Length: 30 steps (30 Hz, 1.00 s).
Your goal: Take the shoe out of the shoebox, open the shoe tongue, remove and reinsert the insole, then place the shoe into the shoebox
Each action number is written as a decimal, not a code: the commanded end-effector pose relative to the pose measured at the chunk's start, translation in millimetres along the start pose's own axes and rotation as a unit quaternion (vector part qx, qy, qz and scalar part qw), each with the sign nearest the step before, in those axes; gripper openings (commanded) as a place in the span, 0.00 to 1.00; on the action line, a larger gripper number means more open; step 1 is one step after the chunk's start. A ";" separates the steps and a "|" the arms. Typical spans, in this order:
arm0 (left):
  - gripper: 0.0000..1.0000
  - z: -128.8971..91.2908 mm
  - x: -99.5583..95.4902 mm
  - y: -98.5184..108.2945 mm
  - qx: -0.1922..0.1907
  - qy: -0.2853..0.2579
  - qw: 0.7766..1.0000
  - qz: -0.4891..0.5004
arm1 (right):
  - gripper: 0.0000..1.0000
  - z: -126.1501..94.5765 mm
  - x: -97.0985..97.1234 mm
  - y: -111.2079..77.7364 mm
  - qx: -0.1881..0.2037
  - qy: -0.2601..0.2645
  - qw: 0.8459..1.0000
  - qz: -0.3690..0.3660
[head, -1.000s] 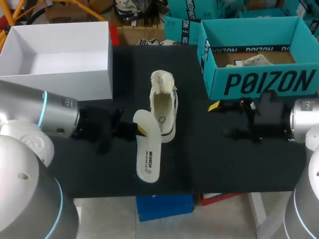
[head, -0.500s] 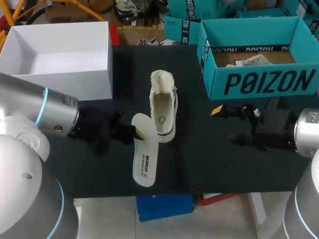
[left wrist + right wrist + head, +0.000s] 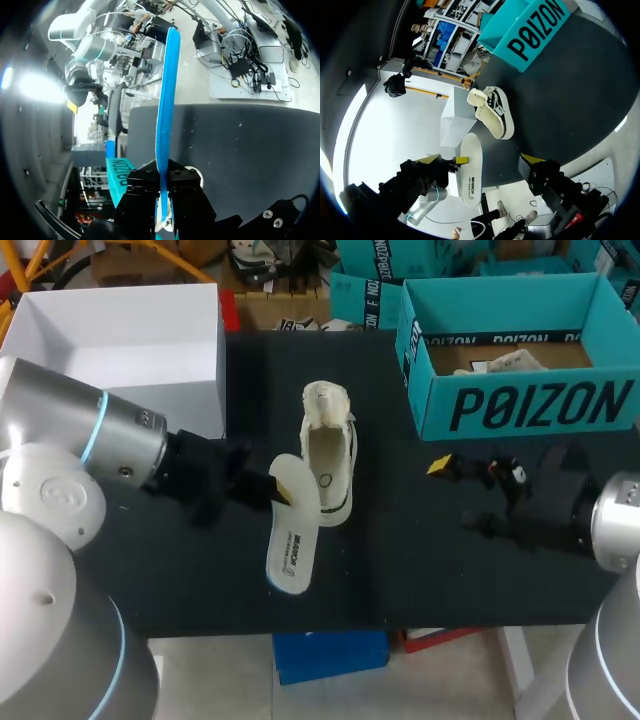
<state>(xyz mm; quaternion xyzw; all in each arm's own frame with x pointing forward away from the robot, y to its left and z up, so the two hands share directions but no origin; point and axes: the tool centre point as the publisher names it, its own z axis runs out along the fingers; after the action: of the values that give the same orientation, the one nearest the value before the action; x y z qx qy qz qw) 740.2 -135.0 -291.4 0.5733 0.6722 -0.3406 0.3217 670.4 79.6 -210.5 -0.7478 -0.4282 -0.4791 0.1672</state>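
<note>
L hand point(image 3: 282, 494) round insole point(image 3: 290, 545) end

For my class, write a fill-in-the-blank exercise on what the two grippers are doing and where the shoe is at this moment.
1. The left gripper is shut on the white ____, holding it beside the shoe.
2. The shoe stands on the black ____, not in the teal shoebox.
3. The right gripper holds nothing, and its fingers are ____.

Missing words: insole; table; open.
</note>
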 end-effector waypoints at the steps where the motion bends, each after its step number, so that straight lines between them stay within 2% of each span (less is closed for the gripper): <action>1: 0.00 15.3 -0.4 9.2 0.005 0.003 1.000 -0.002 | 1.00 5.0 -0.3 -0.4 -0.029 0.008 1.000 -0.001; 5: 0.00 18.1 0.4 11.9 0.006 0.001 1.000 -0.004 | 1.00 5.4 1.0 9.9 -0.002 0.036 0.999 -0.014; 12: 0.00 19.3 0.0 14.4 0.007 -0.002 1.000 -0.005 | 1.00 10.2 3.5 23.2 0.031 0.046 0.998 -0.018; 24: 0.00 21.6 -4.2 24.2 0.011 -0.002 1.000 -0.005 | 1.00 12.0 3.5 27.5 0.043 0.035 0.998 -0.017; 30: 0.00 29.1 -7.7 36.2 0.035 0.019 0.999 0.004 | 1.00 12.0 3.5 27.5 0.043 0.035 0.998 -0.017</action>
<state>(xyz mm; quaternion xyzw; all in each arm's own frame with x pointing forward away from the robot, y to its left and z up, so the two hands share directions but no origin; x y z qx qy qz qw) 763.2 -152.4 -303.6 0.5846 0.6628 -0.3521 0.3082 709.6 89.3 -211.5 -0.7472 -0.4149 -0.5043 0.1236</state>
